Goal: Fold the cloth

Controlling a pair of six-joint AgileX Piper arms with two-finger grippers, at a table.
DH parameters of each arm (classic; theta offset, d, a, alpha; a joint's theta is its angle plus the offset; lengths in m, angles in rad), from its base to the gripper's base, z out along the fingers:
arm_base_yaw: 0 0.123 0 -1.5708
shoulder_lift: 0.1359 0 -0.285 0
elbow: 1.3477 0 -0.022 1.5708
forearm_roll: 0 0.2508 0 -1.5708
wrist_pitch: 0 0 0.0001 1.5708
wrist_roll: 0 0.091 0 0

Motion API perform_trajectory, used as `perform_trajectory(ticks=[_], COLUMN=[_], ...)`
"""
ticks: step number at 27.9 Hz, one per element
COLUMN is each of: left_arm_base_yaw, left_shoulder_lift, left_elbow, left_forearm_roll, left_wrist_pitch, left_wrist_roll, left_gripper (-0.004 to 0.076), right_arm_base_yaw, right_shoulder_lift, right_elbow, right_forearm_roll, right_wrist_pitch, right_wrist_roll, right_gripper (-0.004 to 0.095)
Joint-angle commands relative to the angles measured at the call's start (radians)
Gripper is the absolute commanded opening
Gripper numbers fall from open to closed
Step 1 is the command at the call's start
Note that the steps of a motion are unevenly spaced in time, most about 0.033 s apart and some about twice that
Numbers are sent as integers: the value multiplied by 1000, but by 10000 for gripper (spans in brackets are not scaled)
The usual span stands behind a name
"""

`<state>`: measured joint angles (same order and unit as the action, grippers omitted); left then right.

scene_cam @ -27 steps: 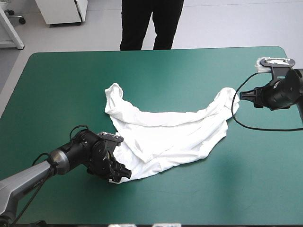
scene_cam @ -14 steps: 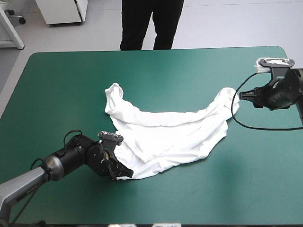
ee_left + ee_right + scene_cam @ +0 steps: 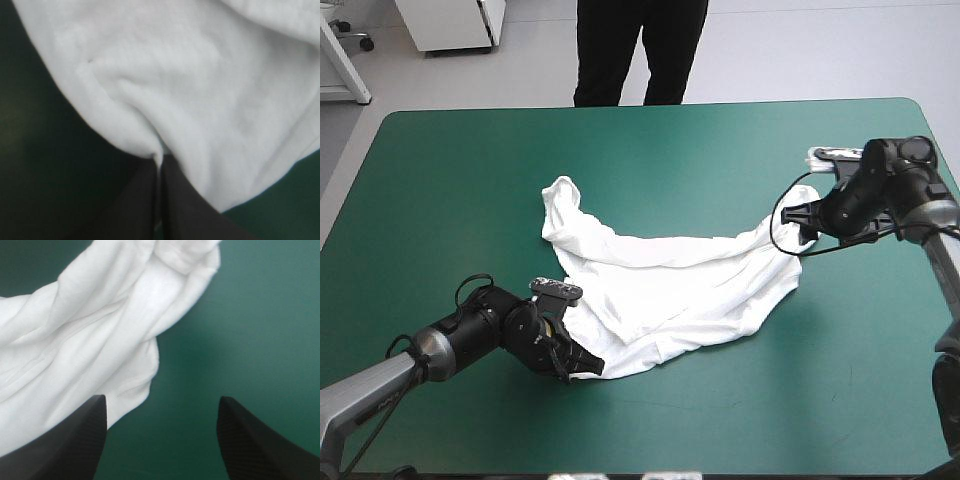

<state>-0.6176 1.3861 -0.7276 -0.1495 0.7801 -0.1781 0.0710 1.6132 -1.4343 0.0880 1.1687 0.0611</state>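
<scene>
The left gripper (image 3: 160,159) pinches the T-shirt (image 3: 690,280) at its near-left edge. The right gripper (image 3: 162,400), spread beside the far-right corner, may close on bare table (image 3: 470,180).

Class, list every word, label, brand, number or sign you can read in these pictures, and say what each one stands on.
None: no text can be read in any view. The T-shirt is plain white, the teal-green cover bears no print, and the left gripper and the right gripper show no markings.
</scene>
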Motion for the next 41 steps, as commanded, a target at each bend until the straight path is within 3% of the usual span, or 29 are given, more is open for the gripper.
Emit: perform_trajectory(ticks=[1, 3, 10, 13, 17, 25, 27, 31, 41], left_arm_base_yaw=[-10, -10, -10, -10, -10, -10, -10, -8, 31], left_shoulder_lift=[6, 6, 6, 6, 6, 6, 6, 6, 6], left_elbow=[6, 6, 6, 6, 6, 5, 5, -21, -346], left_forearm_roll=[-38, -38, -38, -38, -38, -38, -38, -38, 113], left_wrist_pitch=[-24, -10, 2, 2, 0, 5, 5, -2, 57], left_wrist_roll=[-4, -4, -4, -4, -4, -4, -4, -4, -9], left_gripper=[-9, -9, -9, -9, -9, -9, -9, -9, -9], right_arm_base_yaw=[78, 115, 113, 110, 109, 109, 109, 109, 109], right_shoulder_lift=[18, 62, 96, 96, 119, 217, 222, 199, -27], right_elbow=[-22, -22, 46, 104, 134, 134, 134, 134, 67], right_forearm_roll=[-28, -88, -114, -112, -105, -41, -27, -20, -27], right_wrist_pitch=[-37, -50, -93, -146, -209, -220, -210, -183, -121], right_wrist_roll=[10, 82, 108, 104, 120, 120, 117, 77, 37], right_gripper=[604, 603, 604, 600, 522, 459, 381, -24, -17])
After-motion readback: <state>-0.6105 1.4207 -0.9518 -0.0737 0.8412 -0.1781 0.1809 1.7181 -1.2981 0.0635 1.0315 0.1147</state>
